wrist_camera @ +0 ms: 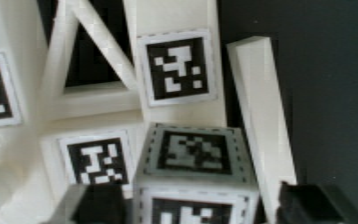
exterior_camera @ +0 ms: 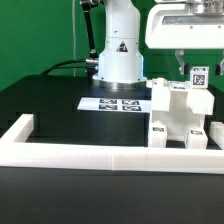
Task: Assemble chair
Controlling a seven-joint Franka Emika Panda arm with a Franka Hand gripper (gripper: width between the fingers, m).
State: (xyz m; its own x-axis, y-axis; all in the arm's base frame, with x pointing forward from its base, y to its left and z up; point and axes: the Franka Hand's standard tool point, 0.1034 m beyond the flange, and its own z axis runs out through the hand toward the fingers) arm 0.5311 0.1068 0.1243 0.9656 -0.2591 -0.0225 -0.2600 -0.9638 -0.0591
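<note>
Green backdrop and a black table (exterior_camera: 50, 100) frame the scene, with the arm's white base (exterior_camera: 118, 55) standing at the back and the marker board (exterior_camera: 118, 103) lying flat just in front of it. A long white border rail (exterior_camera: 100, 158) runs across the near edge and turns back on the exterior view's left. It cuts off the feet of the chair parts (exterior_camera: 178, 115), a chunky white cluster on the exterior view's right, close behind the rail. The gripper (exterior_camera: 196, 68) hangs over that cluster, its jaws partly apart on either side of a tagged block (wrist_camera: 194, 150) at the top. In the wrist view the dark fingertips (wrist_camera: 91, 205) flank the block, but blur makes it impossible to tell whether they press on it. An upright slab (wrist_camera: 172, 65) and a slim bar (wrist_camera: 265, 110) crowd in just beyond the block. Another tag at the frame edge is cut off, and the tag patterns are too soft to read.
</note>
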